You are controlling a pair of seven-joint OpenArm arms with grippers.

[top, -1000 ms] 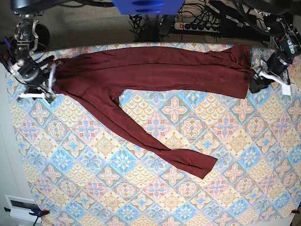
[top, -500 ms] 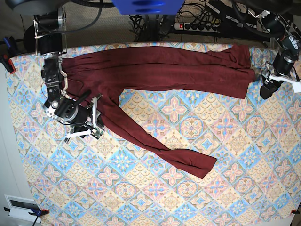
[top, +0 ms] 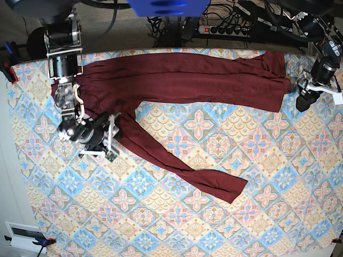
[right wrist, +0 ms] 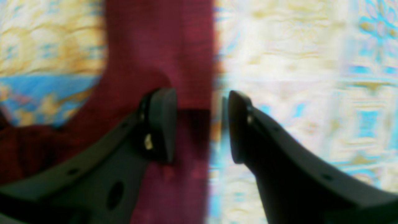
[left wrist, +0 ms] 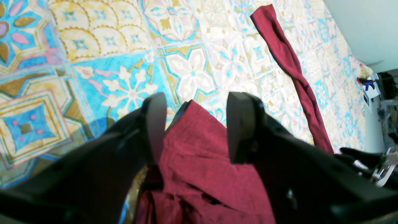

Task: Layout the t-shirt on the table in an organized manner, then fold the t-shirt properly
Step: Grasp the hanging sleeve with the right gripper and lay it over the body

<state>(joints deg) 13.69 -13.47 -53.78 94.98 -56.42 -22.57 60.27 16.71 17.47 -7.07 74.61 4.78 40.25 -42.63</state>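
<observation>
On the table (top: 177,214), lying stretched along the far edge as t-shirt (top: 182,80), with 1 sleeve running diagonally toward the middle. At the sleeve's upper part, hovering as right gripper (right wrist: 199,124) with jaws wide, gripping nothing. At the hem end, standing as left gripper (left wrist: 194,124), also wide, held well above the table near a fabric corner.

Probably a lab: power strip (top: 228,29), tangled cables (top: 161,24).

The left gripper (left wrist: 196,124) had thick matte-black curved fingers (left wrist: 242,124). The right gripper (right wrist: 199,124) looked alike, small round holes dotting its black finger arms.
</observation>
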